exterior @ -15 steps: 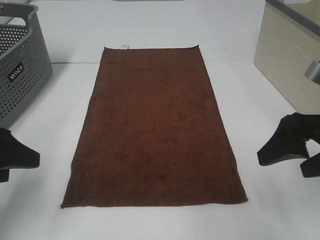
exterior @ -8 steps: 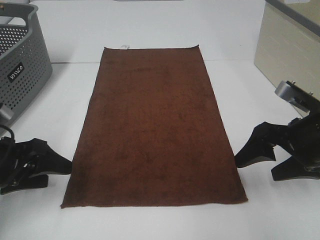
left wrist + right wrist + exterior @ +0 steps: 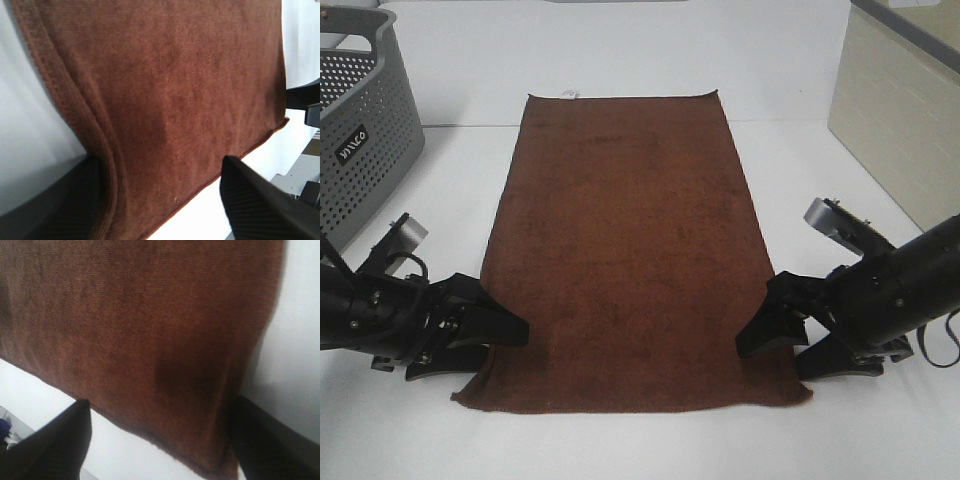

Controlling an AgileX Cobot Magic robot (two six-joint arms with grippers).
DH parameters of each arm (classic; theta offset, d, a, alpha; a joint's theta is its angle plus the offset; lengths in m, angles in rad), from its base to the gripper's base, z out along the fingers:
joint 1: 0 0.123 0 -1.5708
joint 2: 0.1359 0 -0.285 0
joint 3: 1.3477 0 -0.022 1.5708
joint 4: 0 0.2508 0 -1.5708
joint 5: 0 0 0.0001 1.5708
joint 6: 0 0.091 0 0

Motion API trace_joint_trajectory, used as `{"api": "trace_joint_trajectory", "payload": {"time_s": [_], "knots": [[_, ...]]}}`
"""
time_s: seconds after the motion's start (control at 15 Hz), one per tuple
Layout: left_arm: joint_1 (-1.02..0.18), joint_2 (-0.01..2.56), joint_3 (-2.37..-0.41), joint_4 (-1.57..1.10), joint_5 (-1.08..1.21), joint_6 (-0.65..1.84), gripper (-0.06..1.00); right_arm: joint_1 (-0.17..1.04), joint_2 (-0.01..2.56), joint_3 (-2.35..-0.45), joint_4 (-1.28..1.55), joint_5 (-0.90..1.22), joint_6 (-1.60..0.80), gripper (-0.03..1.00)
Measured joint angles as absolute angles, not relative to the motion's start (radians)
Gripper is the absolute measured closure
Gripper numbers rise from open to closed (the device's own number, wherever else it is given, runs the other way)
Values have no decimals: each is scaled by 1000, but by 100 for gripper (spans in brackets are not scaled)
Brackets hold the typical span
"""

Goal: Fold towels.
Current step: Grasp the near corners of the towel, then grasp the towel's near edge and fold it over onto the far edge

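Note:
The dark reddish-brown towel (image 3: 635,250) lies flat and lengthwise on the white table, with its small white tag (image 3: 568,94) at the far short edge. My left gripper (image 3: 505,348) is open at the towel's near left corner, one finger over the cloth and one at its edge. My right gripper (image 3: 770,358) is open at the near right corner in the same way. In the left wrist view the towel (image 3: 175,100) lies between the fingers (image 3: 260,205), its hem bunched by the other finger. In the right wrist view the towel (image 3: 140,315) fills the gap between the fingers (image 3: 50,445).
A grey perforated basket (image 3: 360,120) stands at the back left. A beige box (image 3: 900,120) stands at the back right. The table's near edge is close behind both grippers.
Both grippers have moved inward from the table's sides to the towel's near corners. The towel's near side edges are pushed slightly inward.

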State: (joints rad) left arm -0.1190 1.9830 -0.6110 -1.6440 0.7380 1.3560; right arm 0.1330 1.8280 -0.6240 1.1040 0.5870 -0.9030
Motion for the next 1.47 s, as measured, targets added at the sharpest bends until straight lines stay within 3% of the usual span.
{"api": "trace_joint_trajectory", "payload": {"time_s": [0.13,0.33,0.4,0.87,1.47], "knots": [[-145,2002,-635,-1647,726,1330,42,163,1854,-646,1129,561,-877,38],[-149,2017,-638,-1660,669,1330,87,165,1863,-648,1118,483,-827,77],[-149,2017,-639,-1660,667,1331,93,165,1870,-648,1117,473,-818,95],[-149,1877,-509,-1659,599,1331,94,165,1846,-633,996,548,-706,97],[-149,1557,-142,-1671,606,1331,94,165,1430,-328,989,648,-637,97]]}}
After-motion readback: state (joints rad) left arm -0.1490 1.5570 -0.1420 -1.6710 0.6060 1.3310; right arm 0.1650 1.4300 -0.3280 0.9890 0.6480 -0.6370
